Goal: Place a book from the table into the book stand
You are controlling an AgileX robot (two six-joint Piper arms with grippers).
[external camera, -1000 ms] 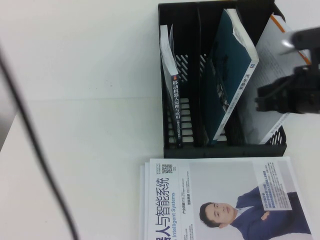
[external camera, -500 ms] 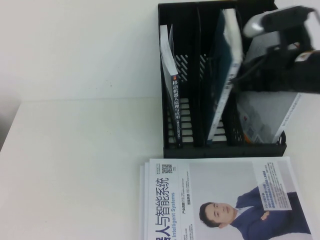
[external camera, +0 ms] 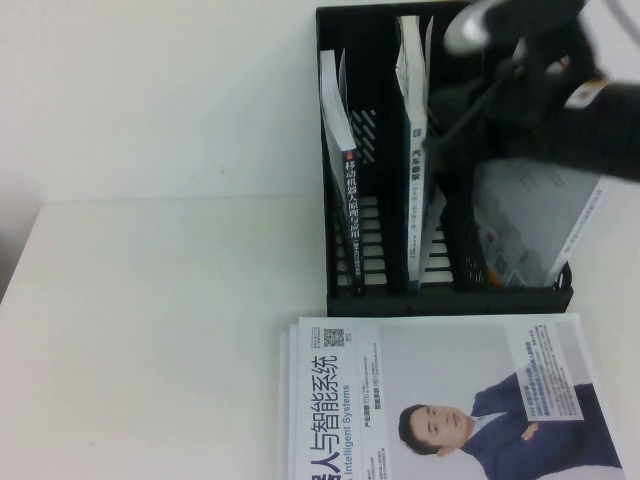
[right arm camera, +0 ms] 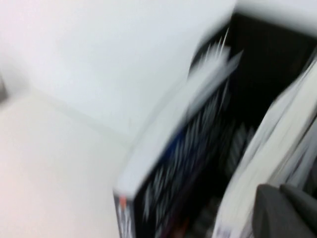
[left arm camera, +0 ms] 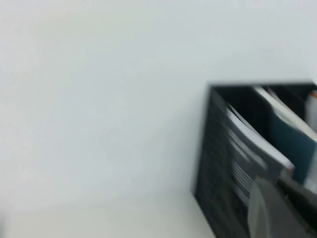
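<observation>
The black three-slot book stand (external camera: 450,300) stands at the back right of the table. A teal book (external camera: 415,170) stands upright in its middle slot. A black-spined book (external camera: 345,170) leans in the left slot and a grey-white book (external camera: 530,220) leans in the right slot. My right gripper (external camera: 450,110) hangs over the stand, right beside the teal book, fingers together; in the right wrist view it (right arm camera: 282,210) sits against white page edges (right arm camera: 267,163). A stack of magazines (external camera: 440,400) lies in front of the stand. My left gripper (left arm camera: 282,208) shows only in the left wrist view, left of the stand (left arm camera: 213,163).
The white wall rises right behind the stand. The white table top (external camera: 150,340) stretches to the left of the stand and magazines. The magazine stack reaches the near edge of the high view.
My right arm swept left over the stand and the teal book swung from leaning right to standing upright in the middle slot. The dark cable on the left left the view.
</observation>
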